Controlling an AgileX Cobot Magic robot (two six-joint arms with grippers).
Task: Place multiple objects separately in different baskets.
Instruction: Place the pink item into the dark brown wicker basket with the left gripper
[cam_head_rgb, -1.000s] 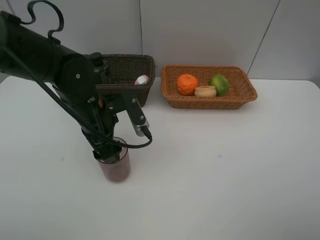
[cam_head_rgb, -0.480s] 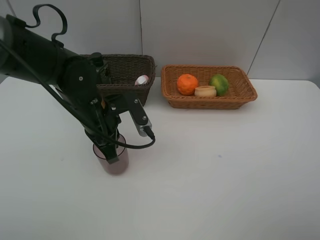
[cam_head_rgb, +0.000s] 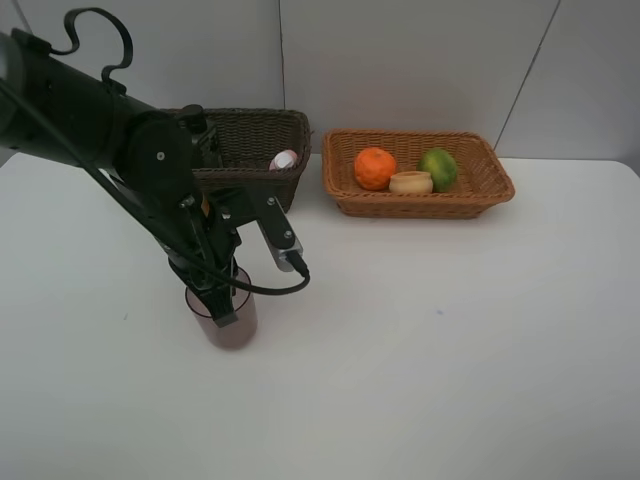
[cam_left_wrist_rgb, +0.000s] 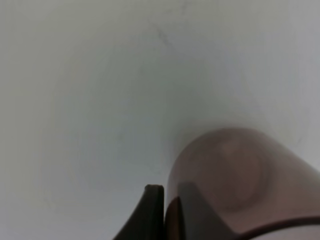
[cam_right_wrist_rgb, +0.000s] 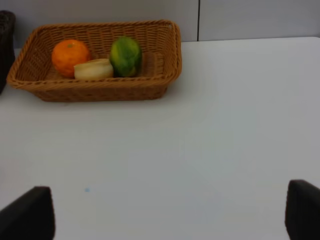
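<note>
A translucent mauve cup (cam_head_rgb: 232, 325) (cam_left_wrist_rgb: 235, 180) stands on the white table at the left. My left gripper (cam_head_rgb: 222, 303) (cam_left_wrist_rgb: 169, 188) reaches down from above and is shut on its rim, with one finger outside the wall and one inside. The dark brown basket (cam_head_rgb: 255, 135) holds a pink white-capped bottle (cam_head_rgb: 284, 159). The light orange-brown basket (cam_head_rgb: 480, 185) (cam_right_wrist_rgb: 165, 60) holds an orange (cam_head_rgb: 375, 167) (cam_right_wrist_rgb: 70, 56), a bumpy green citrus (cam_head_rgb: 438, 168) (cam_right_wrist_rgb: 125, 55) and a pale yellowish round object (cam_head_rgb: 411, 182) (cam_right_wrist_rgb: 93, 69). My right gripper (cam_right_wrist_rgb: 165, 215) is open over bare table, out of the high view.
The left arm and its cable (cam_head_rgb: 270, 285) hang in front of the dark basket. White table (cam_head_rgb: 450, 330) stretches to the right and front. A pale panelled wall (cam_head_rgb: 400, 60) stands behind the baskets.
My left gripper has shut on the cup's rim. The cup has shifted slightly toward the far left with it. The baskets and their contents have not moved.
</note>
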